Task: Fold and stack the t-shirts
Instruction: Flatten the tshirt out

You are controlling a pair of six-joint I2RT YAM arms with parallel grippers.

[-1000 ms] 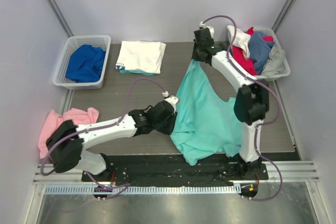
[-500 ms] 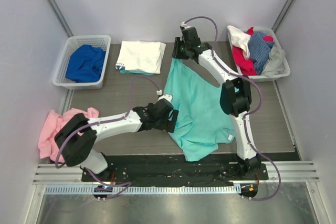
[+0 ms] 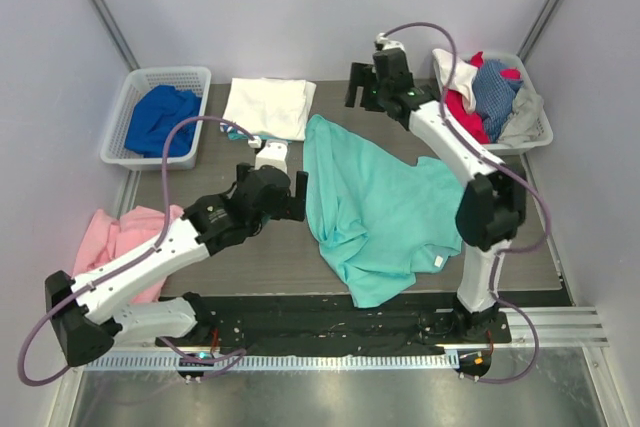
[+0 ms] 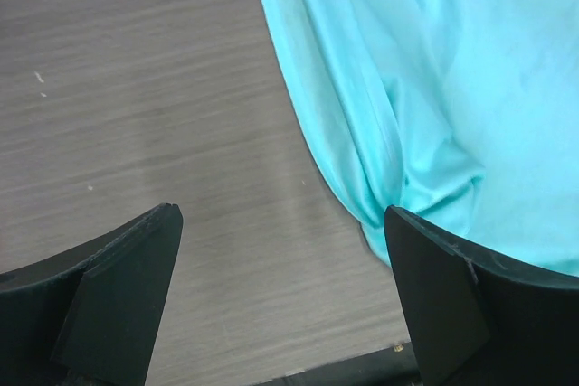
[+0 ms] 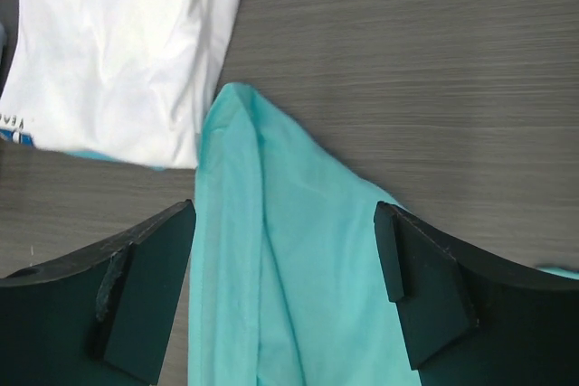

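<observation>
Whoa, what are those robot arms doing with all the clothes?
Two robot arms are working on folding t-shirts. A mint-green t-shirt lies rumpled on the table, not folded yet. Neither arm is holding it. The left gripper hangs open beside one edge of it, and the right gripper hangs open above its far corner. A folded white t-shirt sits at the far side of the table. More clothes are heaped in the basket on the right.
</observation>
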